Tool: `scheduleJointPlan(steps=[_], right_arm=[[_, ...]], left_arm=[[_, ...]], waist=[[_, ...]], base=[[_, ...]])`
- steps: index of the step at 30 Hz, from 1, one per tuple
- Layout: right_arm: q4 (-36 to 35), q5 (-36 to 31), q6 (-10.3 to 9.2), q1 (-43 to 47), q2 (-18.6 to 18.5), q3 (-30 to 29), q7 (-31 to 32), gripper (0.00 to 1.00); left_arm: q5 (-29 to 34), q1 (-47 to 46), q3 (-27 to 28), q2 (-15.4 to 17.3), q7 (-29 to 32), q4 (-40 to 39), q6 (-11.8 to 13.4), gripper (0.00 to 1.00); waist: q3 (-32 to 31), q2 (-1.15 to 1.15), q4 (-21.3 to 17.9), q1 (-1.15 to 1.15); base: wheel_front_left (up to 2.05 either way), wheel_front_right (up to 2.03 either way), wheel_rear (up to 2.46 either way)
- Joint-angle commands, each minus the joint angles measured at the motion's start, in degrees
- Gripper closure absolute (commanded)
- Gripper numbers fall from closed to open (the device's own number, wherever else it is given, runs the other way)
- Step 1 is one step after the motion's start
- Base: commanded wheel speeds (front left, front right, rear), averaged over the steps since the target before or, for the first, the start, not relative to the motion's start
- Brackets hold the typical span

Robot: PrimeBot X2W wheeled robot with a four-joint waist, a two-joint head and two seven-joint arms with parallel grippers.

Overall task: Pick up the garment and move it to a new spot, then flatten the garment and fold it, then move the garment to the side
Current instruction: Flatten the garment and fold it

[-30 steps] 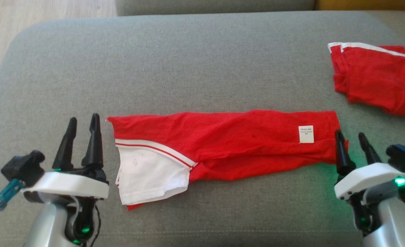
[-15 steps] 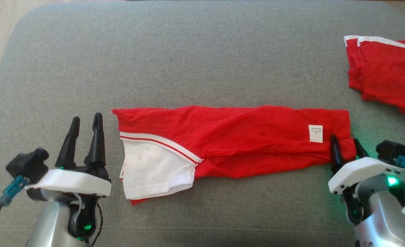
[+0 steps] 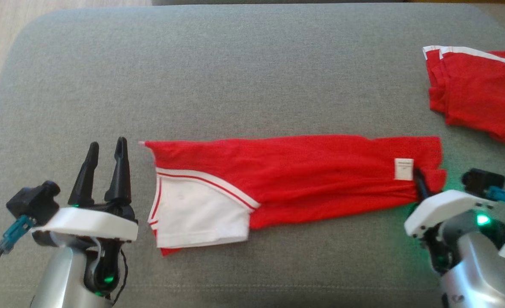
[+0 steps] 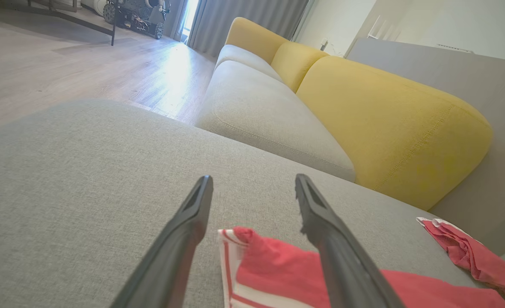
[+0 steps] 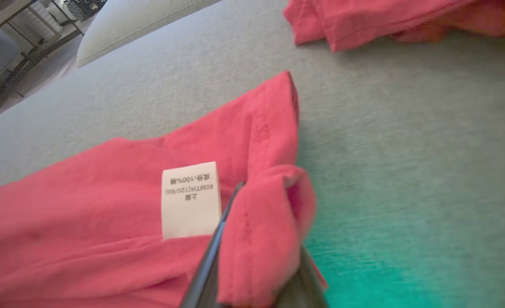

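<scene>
Head view looks down on a broad grey sofa cushion [image 3: 235, 77]. The red shirt [image 3: 312, 171] lies across its near middle as a long, narrow band running left to right, already folded lengthwise. A second red garment [image 3: 479, 98] sits folded at the far right, well apart. The shirt's left end carries a white sleeve panel [image 3: 197, 218] edged with a red stripe.

The left hand [image 3: 107, 143] hovers just beside that end, fingers spread wide with nothing between them. The right hand [image 3: 426, 182] is at the shirt's near right corner, fingers drawn together on a bunched fold of hem just right of the small white care label [image 3: 404, 169]. The right wrist view shows cloth pinched between them.

The shirt looks like thin knit: light, limp and not slippery. Lifted by one corner it would likely sag and let the layers slide open, and it may drag on the cushion's weave. The surest holds seem to be the stitched hems at both ends, pinching through every layer, so the left hand would want the near left corner by the sleeve.
</scene>
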Motion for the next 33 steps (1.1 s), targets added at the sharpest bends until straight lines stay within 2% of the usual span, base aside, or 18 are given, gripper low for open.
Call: scheduleJointPlan(steps=[1, 5, 10, 14, 18, 24, 33], right_arm=[[-1.45, -0.85, -0.05, -1.59, -1.51, -0.7, -1.02, 1.0], [-2.01, -3.98, -0.05, -2.68, -2.53, -7.24, -1.75, 1.0], [-3.67, -11.07, -0.05, -4.56, -2.93, -16.67, -2.65, 1.0], [-5.32, -12.94, -0.05, -5.29, -1.13, -18.13, -1.3, 1.0], [-7.55, -11.7, -0.05, -4.7, 0.04, -16.05, 0.22, 1.0], [-12.89, -7.02, -0.05, -2.66, 0.83, -9.78, 2.47, 1.0], [-20.76, 9.34, -0.05, 0.9, 0.91, 6.63, 5.09, 1.0]], left_arm=[[0.1, -2.16, 2.38, 1.48, -0.7, -1.84, -0.35, 0.0], [0.0, -2.41, 2.36, 1.86, -0.7, -2.03, -0.36, 0.0], [-0.66, -2.19, 2.64, 1.61, -0.7, -2.23, -0.36, 0.0], [-0.51, -1.96, 2.58, 1.01, -0.7, -2.13, -0.36, 0.0], [-0.4, -1.49, 2.44, 0.71, -0.7, -1.75, -0.36, 0.0], [-0.39, -0.42, 2.73, 0.76, -0.7, -1.17, -0.36, 0.0], [-0.28, 0.75, 2.33, 0.23, -0.7, -0.9, -0.36, 0.0]], waist=[[-0.15, 0.0, -0.13, 0.0], [-0.47, 0.0, -0.4, 0.0], [-0.96, 0.0, -0.66, 0.0], [-1.56, 0.0, -0.62, 0.0], [-2.67, 0.0, -0.8, 0.0], [-4.7, 0.0, -1.63, 0.0], [-6.58, 0.0, -2.77, 0.0]], base=[[0.0, 0.0, 0.0], [0.0, 0.0, 0.0], [0.0, 0.0, 0.0], [0.0, 0.0, 0.0], [0.0, 0.0, 0.0], [0.0, 0.0, 0.0], [0.0, 0.0, 0.0]])
